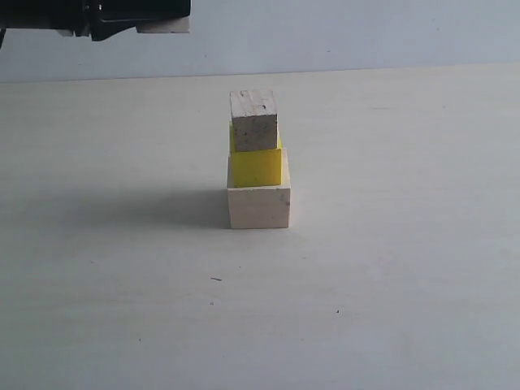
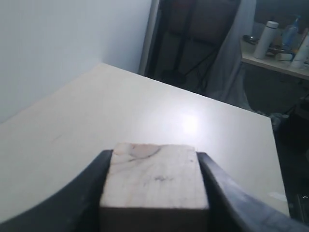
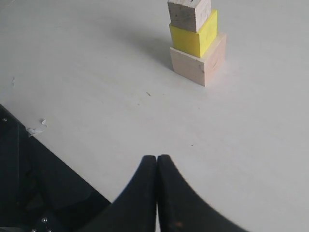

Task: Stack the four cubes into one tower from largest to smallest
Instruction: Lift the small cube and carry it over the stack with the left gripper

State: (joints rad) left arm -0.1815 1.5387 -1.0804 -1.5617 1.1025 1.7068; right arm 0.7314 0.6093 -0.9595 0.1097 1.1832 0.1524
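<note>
A tower of three cubes stands mid-table: the large pale wood cube (image 1: 258, 207) at the bottom, the yellow cube (image 1: 257, 166) on it, and the speckled medium wood cube (image 1: 254, 122) on top, sitting slightly towards the left. My left gripper (image 1: 142, 18) hangs high at the far upper left, well away from the tower, shut on the small pale wood cube (image 1: 165, 25). In the left wrist view that cube (image 2: 154, 179) fills the gap between both jaws. My right gripper (image 3: 157, 158) is shut and empty, high over the table, looking at the tower (image 3: 193, 43).
The pale table (image 1: 390, 268) bears only the tower. Its edge and a dark drop beyond it (image 3: 29, 183) lie close to my right gripper. Off the table, a side counter with bottles (image 2: 270, 41) shows in the left wrist view.
</note>
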